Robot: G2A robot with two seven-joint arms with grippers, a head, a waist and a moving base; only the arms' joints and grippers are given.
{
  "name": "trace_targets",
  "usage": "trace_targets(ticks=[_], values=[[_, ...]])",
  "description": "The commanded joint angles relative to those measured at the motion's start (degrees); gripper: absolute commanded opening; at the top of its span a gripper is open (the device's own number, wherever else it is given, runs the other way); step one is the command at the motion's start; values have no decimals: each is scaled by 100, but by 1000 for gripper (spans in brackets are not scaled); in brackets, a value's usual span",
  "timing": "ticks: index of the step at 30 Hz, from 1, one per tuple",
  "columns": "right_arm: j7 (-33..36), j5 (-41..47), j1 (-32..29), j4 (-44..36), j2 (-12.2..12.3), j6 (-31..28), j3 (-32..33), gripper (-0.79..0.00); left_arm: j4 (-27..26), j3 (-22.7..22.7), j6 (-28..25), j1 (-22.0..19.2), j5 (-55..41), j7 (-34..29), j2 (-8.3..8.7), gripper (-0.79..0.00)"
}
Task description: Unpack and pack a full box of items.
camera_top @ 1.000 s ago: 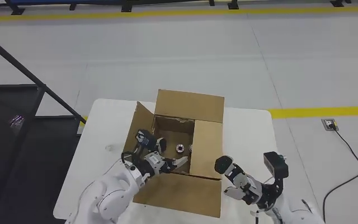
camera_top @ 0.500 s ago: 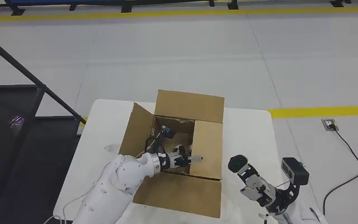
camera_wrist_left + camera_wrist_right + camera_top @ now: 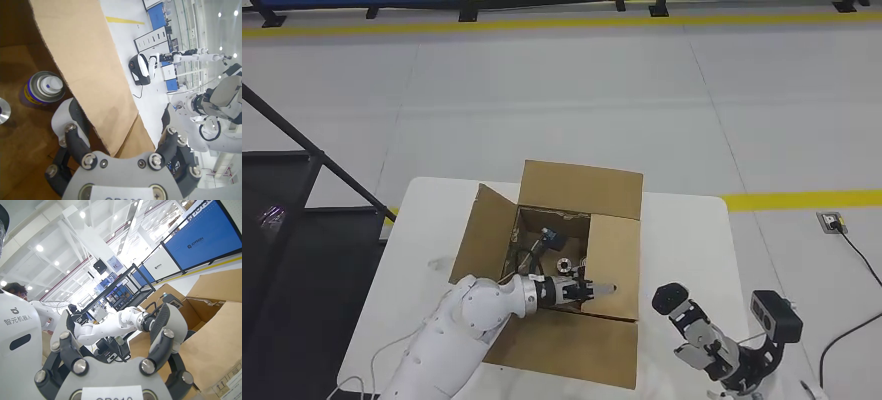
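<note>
**A:** What are the left jaws doing?

**B:** They are spread wide and grip nothing. The edge of a cardboard flap runs through the gap between them. One finger is down inside the box and the other finger is outside, above the flap. I cannot tell whether either one touches the cardboard.

**A:** What is closest to them?

**B:** A spray can with a blue label and a white nozzle. It stands upright on the box floor, just beside the inner finger and partly under the flap's edge. A second shiny metal top stands near it, cut off at the edge of the left wrist view.

**A:** And the right jaws?

**B:** They are open too, with nothing between their fingers. The right arm holds them up by the near right corner of the desk, apart from the box.

**A:** Where is the box?

**B:** In the middle of the white desk. Its back, left and front flaps are folded outward. The right flap lies inward over part of the opening. The left arm crosses the front flap from the near left.
</note>
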Motion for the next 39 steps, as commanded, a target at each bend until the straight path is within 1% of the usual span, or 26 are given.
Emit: trace_targets(ticks=[1, 7, 9, 13, 17, 21, 26, 30, 35, 39], values=[[-33, -60, -25, -83, 8, 8, -1, 0, 3, -35, -68, 23, -119, 41, -4, 0], [-281, -281, -153, -381, 16, -34, 28, 0, -182, -202, -253, 137, -402, 48, 18, 0], [-503, -411, -239, -519, 7, 8, 96, 0, -310, -238, -298, 194, -425, 110, 23, 0], [-1160, -663, -485, -811, -32, 82, 285, 0, -600, -269, -338, 281, -520, 384, 6, 0], [-1784, -755, -755, -960, -64, 21, 564, 0, -841, -150, -274, 229, -488, 581, -46, 0], [-2187, -739, -1032, -1011, -85, -150, 801, 0, -907, 82, -125, 12, -419, 694, -136, 0], [-2308, -737, -1303, -966, -85, -189, 1024, 0, -685, 525, 82, -378, -307, 815, -308, 0], [-2568, -604, -1544, -871, -99, -397, 1227, 0, -381, 885, 204, -674, -251, 916, -470, 0], [-2927, -524, -1766, -658, -135, -553, 1414, 0, -60, 1246, 293, -918, -147, 1031, -654, 0], [-3054, -436, -1860, -516, -151, -553, 1386, 0, 182, 1504, 369, -1083, 39, 1123, -797, 0]])
